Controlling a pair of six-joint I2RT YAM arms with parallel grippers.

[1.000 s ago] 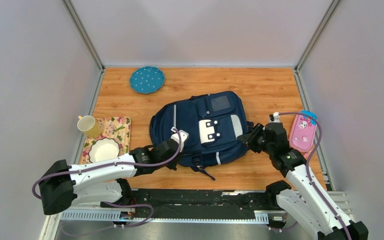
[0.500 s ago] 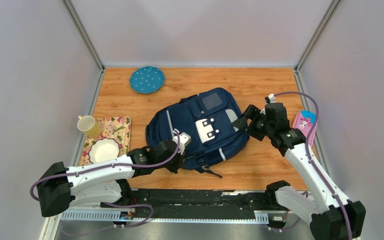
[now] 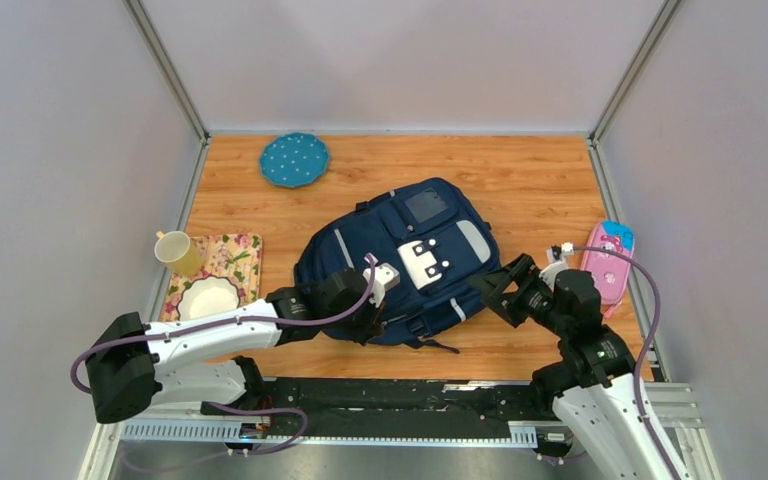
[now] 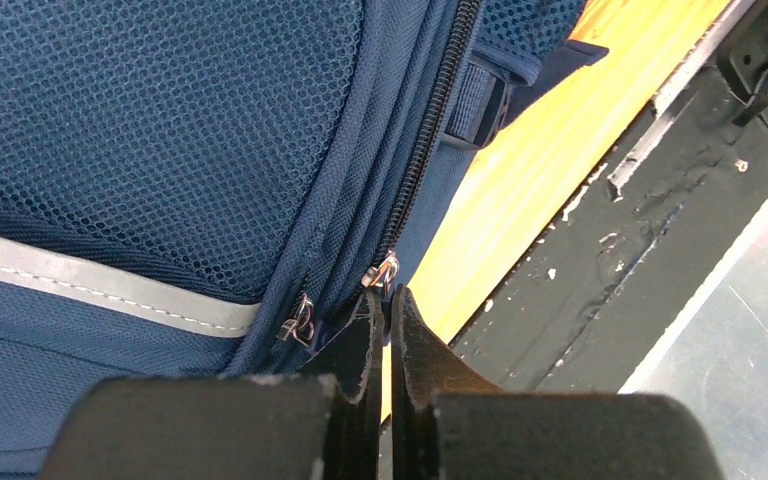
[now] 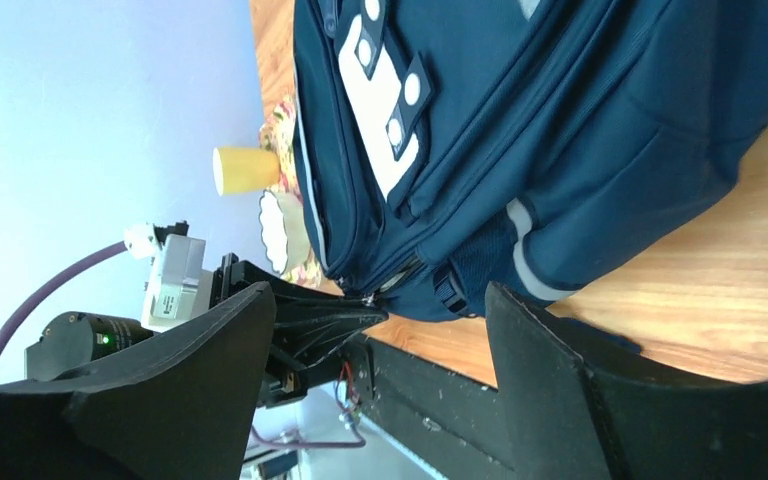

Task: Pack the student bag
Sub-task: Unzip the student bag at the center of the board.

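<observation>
Blue plate [image 3: 294,159], mug [image 3: 177,251], bowl [image 3: 208,299] on floral mat [image 3: 240,252]; pink case [image 3: 602,262].

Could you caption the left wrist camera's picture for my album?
Left gripper, shut, tips at a metal zipper pull on the navy student bag, wooden table beside.

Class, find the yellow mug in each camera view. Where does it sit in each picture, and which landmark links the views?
Top external: the yellow mug stands near the table's left edge, by the floral placemat.
Left wrist: not in it.
Right wrist: left of centre, turned sideways by the rotated view.
Shared landmark: the navy backpack, also filling the left wrist view and the right wrist view's upper right.
</observation>
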